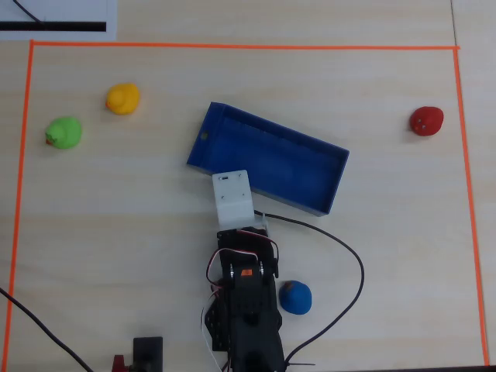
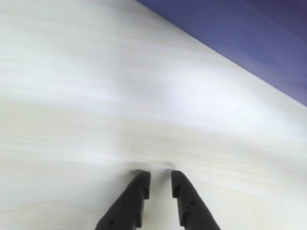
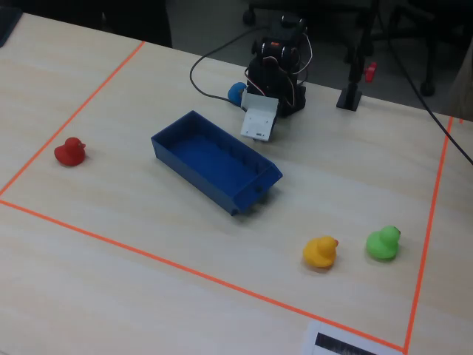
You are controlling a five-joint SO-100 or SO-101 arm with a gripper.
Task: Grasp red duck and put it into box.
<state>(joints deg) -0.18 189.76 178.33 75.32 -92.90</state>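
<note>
Pale wood table point(image 1: 116, 232) edged with orange tape point(image 1: 232, 46), arm folded beside the box point(image 1: 267, 157).

Overhead, the red duck point(image 1: 427, 121) sat alone near the right tape line, well apart from the box and the arm. The blue box lay tilted mid-table, nothing visible inside it. The gripper point(image 2: 159, 179) hung low over bare wood just beside the box wall, its black fingers point(image 2: 139, 184) a narrow gap apart and holding nothing. A blue duck point(image 1: 295, 297) sat by the arm's base; the yellow duck point(image 1: 123, 98) and green duck point(image 1: 63, 132) stood together at upper left.
</note>
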